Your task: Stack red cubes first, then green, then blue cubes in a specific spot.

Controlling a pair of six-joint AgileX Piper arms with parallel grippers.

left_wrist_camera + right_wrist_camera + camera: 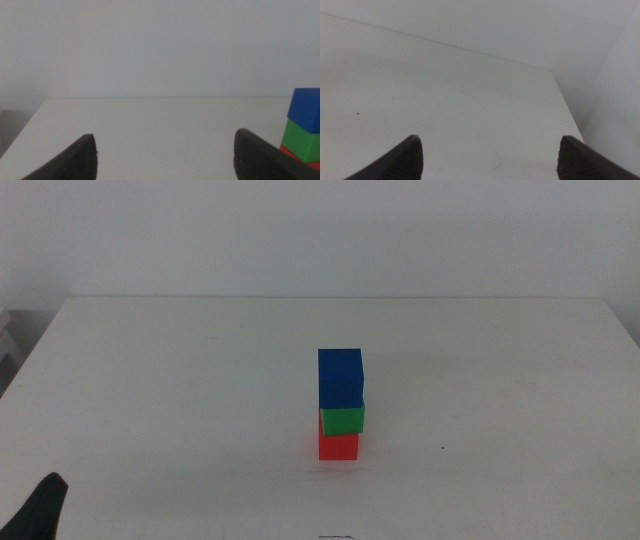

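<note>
One red cube (338, 446), one green cube (342, 418), one blue cube (340, 378), three cubes total, one white table (150, 380), two grippers, possibly one dark tip at 8 o'clock (38, 508)

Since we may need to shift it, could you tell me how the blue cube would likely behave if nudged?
The blue cube sits atop the green cube and red cube, so a nudge would probably topple it. It looks rigid, so it shouldn't deform. Its flat faces should slide, not roll.

Matt, plain-faced red cube (338, 447), green cube (342, 419) and blue cube (340, 378) on smooth white tabletop (180, 380)
</note>
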